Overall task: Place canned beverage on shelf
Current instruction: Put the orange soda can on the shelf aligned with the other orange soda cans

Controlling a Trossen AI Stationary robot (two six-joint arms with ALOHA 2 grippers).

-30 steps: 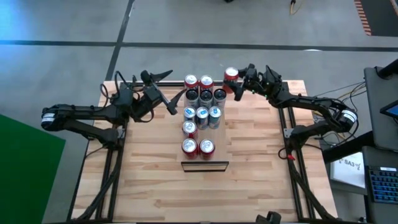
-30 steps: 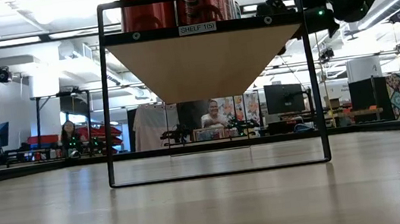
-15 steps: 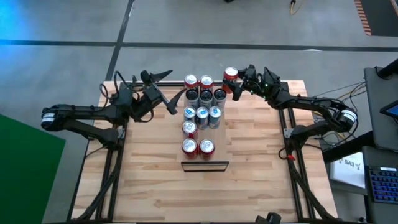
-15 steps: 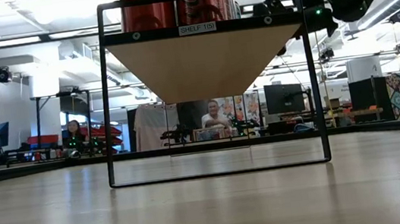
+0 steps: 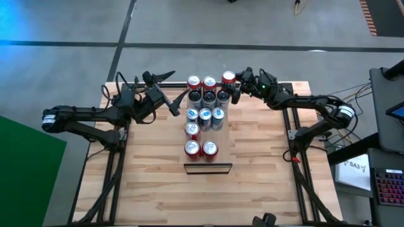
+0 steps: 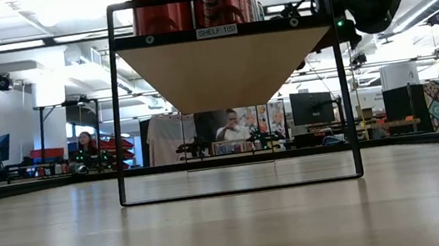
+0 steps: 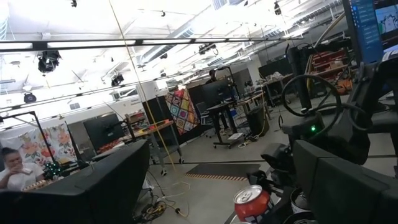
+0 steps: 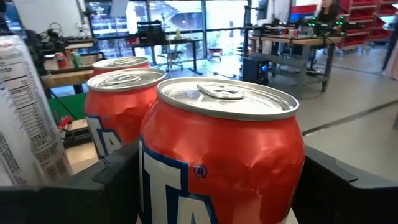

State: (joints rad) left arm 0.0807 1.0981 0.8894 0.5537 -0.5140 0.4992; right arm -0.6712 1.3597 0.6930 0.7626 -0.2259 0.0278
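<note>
Held can (image 8: pixel 221 158) red with blue-white lettering, silver top. Shelf (image 5: pixel 219 137) cans: red (image 5: pixel 194 82), black (image 5: pixel 209 98), blue-white (image 5: pixel 205 116). Shelf board light wood, black frame (image 6: pixel 222 31).

Planked wooden tabletop (image 5: pixel 158 183), grey floor (image 5: pixel 189 25), green panel (image 5: pixel 25 170) beside it.

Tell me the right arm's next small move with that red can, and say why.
Probably lower it and let go. The right gripper holds the red can at the back row's open spot, beside two red cans already on the shelf. The right wrist view shows them close alongside, so little sideways travel seems left. The left gripper waits beside the shelf.
</note>
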